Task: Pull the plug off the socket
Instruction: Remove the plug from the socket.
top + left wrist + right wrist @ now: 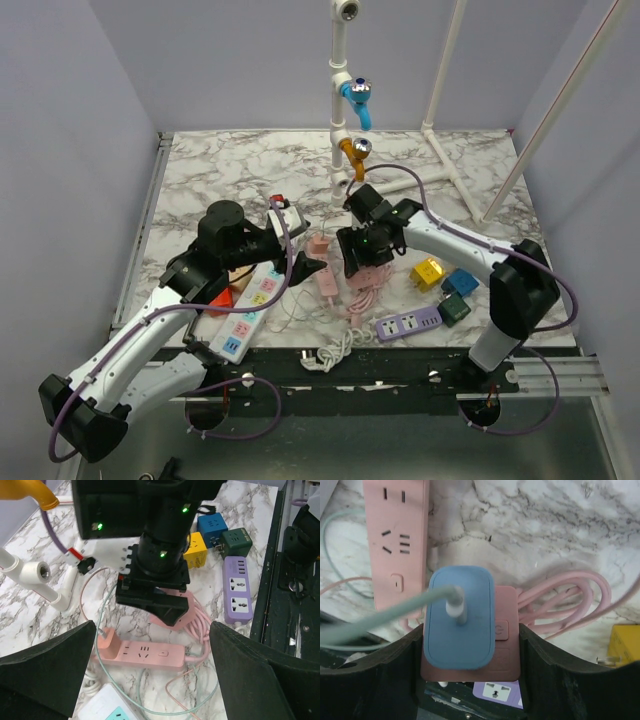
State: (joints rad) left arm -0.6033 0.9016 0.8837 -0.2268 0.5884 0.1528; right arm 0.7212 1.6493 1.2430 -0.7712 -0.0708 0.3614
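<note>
Showing the left gripper (152, 630) spread wide and empty, facing right toward the right gripper (470, 637), whose jaws press the sides of a pink socket block (509, 655). The blue plug (460, 630) sits seated on that block between the right fingers, just right of the left gripper. Its pale green cable (380, 617) trails left. Likely pull: straight off the block's face.

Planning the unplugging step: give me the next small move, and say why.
Probably bring the open left gripper onto the blue plug and close. The right gripper appears to clamp the pink socket with the plug seated in it, and the left holds nothing.
</note>
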